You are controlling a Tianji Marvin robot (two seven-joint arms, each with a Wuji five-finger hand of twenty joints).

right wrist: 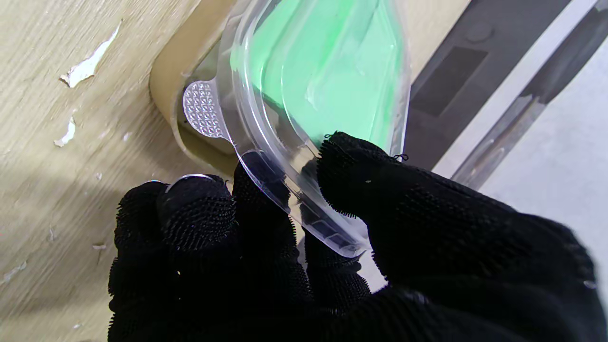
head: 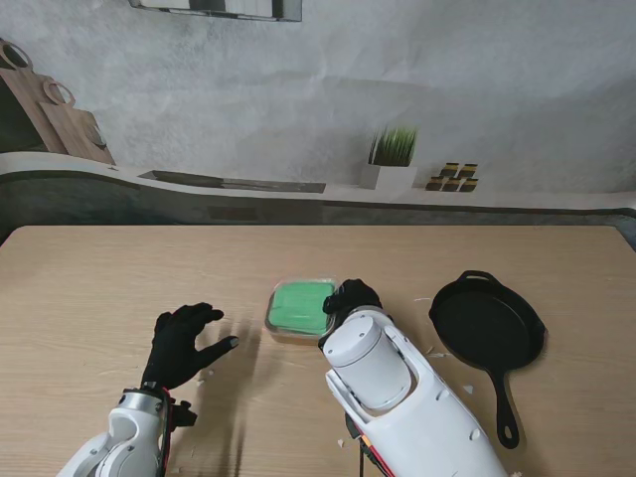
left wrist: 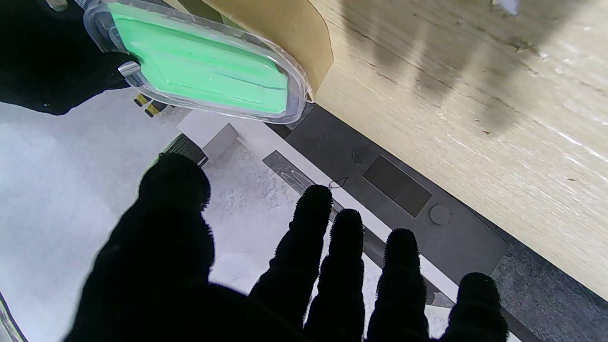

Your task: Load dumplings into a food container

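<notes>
Wooden surface (head: 99, 288): tan food container (head: 288, 336) at frame centre, clear green-tinted lid (head: 301, 304) pinched at its right edge by right hand (head: 350, 297); left hand (head: 182, 343) lower left, fingers spread, empty; black skillet (head: 487, 326) centre right.

Looks like mock kitchen set up in lab, not real home. Wood-grain tabletop (head: 99, 288) with black cast-iron skillet (head: 487, 323) near right edge. Behind far edge: printed backdrop showing grey plaster wall, counter ledge (head: 229, 184), wooden cutting boards (head: 50, 114) at far left, potted grass plant (head: 391, 159), small stack of black-yellow blocks (head: 453, 178). Backdrop looks flat, like poster. White paint-like flecks (head: 437, 353) scattered on tabletop near skillet.
</notes>
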